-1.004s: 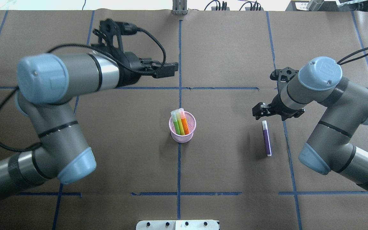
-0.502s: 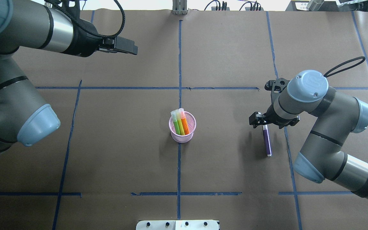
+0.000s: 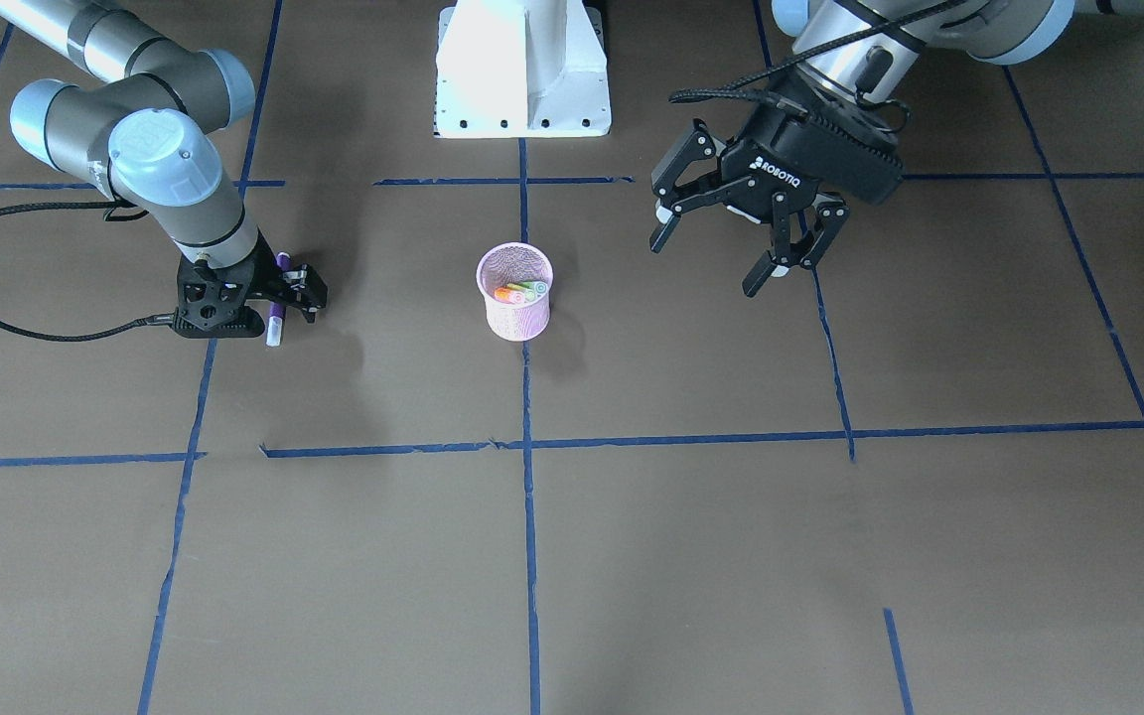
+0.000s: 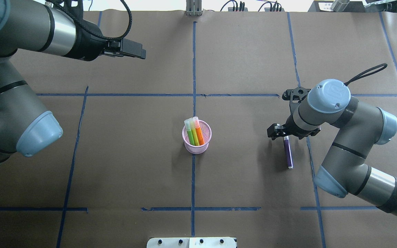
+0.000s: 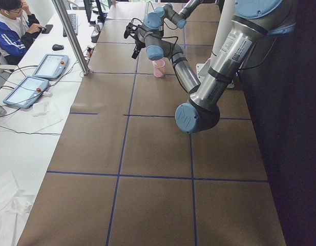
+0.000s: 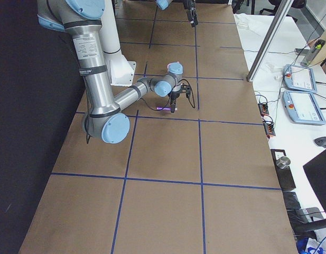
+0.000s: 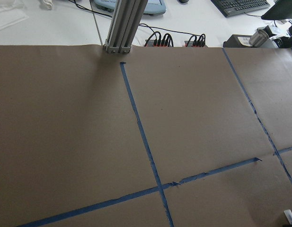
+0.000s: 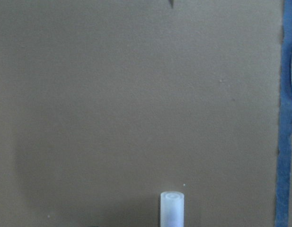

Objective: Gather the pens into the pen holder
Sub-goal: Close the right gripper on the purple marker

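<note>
The pink mesh pen holder point(image 4: 197, 137) point(image 3: 515, 293) stands mid-table with green and orange pens point(image 4: 194, 132) upright inside it. A purple pen point(image 4: 288, 154) point(image 6: 164, 109) lies flat to its right. My right gripper point(image 4: 285, 134) point(image 3: 277, 294) is down at that pen's pale cap end, open, with fingers on either side of it. The cap point(image 8: 172, 209) shows at the bottom of the right wrist view. My left gripper point(image 3: 716, 253) point(image 4: 134, 53) hangs high over the far left of the table, open and holding nothing.
Blue tape lines point(image 4: 193, 69) divide the brown paper table cover. An aluminium post point(image 4: 194, 9) stands at the far edge and the robot's white base plate point(image 4: 191, 242) at the near edge. A seated person point(image 5: 12, 28) and tablets point(image 5: 27, 89) occupy the side desk.
The left arm swung up and away from the middle to the far left. My right gripper came down and toward the purple pen, now covering its cap end.
</note>
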{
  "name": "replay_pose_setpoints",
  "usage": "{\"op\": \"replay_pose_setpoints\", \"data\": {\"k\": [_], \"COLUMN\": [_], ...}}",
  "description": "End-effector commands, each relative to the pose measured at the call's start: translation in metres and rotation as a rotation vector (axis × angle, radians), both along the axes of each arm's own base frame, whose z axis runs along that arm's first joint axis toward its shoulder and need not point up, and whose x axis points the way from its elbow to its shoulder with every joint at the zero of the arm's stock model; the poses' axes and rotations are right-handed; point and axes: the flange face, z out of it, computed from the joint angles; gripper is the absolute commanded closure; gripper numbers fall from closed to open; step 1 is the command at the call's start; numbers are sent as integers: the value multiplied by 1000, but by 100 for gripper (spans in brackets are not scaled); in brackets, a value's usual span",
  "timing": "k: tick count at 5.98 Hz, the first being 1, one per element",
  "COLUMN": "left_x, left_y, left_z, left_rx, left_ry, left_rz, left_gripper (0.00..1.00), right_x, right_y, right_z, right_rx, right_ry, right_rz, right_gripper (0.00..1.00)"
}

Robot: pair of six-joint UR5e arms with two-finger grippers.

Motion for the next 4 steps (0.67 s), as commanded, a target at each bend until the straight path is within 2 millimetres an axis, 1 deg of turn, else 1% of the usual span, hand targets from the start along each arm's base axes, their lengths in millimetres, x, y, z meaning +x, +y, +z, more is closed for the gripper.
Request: {"op": "replay_pose_setpoints", "data": {"k": [1,2,4], "left_x": [0,0,0], "left_y": [0,0,0], "left_z": [1,2,1], "left_rx": [0,-1,-1], "left_ry": [0,-3,-2], "left_rz": [-1,0,-1], "left_gripper": [0,0,0], "right_x": [-4,-2,7], "right_y": [-3,-4,-9], "right_z": [6,4,1], "right_rx": [12,12,2], "right_ry": [-22,-26,-39], "right_rz": [1,4,9], "right_gripper": [2,10,35]}}
